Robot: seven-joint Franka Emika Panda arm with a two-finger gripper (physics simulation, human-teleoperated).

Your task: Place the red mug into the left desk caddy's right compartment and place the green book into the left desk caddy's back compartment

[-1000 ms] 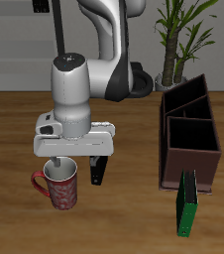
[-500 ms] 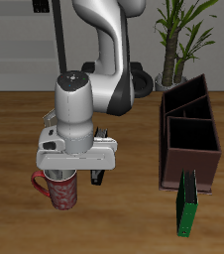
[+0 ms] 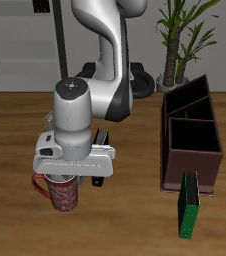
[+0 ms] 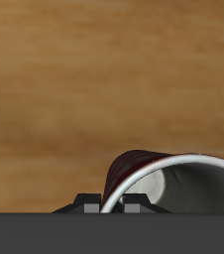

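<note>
The red mug (image 3: 60,193) stands upright near the table's front edge; it also shows in the wrist view (image 4: 173,179) with its pale inside. My gripper (image 3: 64,177) is lowered onto its rim. In the wrist view my gripper (image 4: 109,205) straddles the mug's wall, one fingertip (image 4: 85,204) outside and one inside, with small gaps on both sides, so it is open. The green book (image 3: 189,205) stands on edge in front of the dark brown left desk caddy (image 3: 207,150). The caddy's tall slant-sided back compartment (image 3: 188,100) is empty.
A black book (image 3: 100,170) stands on edge just beside my gripper and the mug, partly hidden by the hand. A potted plant (image 3: 185,40) stands behind the caddy. Bare wooden table lies between the black book and the caddy.
My gripper has come down over the red mug, and its fingers now reach around the rim. The mug, books and caddy have not moved.
</note>
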